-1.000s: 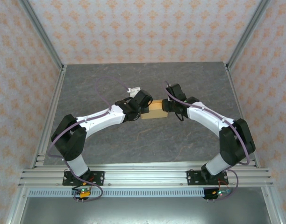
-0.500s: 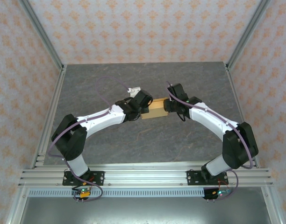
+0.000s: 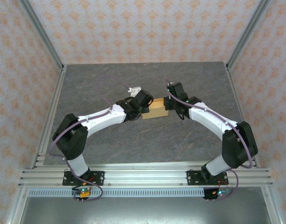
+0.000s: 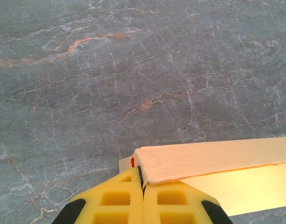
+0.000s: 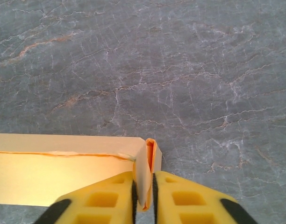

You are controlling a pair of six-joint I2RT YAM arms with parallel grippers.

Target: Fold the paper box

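Grey marble-look table (image 3: 110, 144), flowery paper walls (image 3: 133, 28). Left gripper (image 4: 143, 189) and right gripper (image 5: 143, 189) both pinch the thin tan cardboard box (image 3: 157, 108); the right one just squeezed tighter.

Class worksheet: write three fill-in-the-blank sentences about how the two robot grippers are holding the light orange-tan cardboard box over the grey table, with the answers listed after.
1. Over the grey marbled table, the number of grippers shut on the light orange-tan thin cardboard paper box is ____.
2. The fingers of the left gripper and the right gripper are coloured ____.
3. The gripper pinching a narrow folded flap at the box's end is the ____ one.
Missing words: two; yellow; right.
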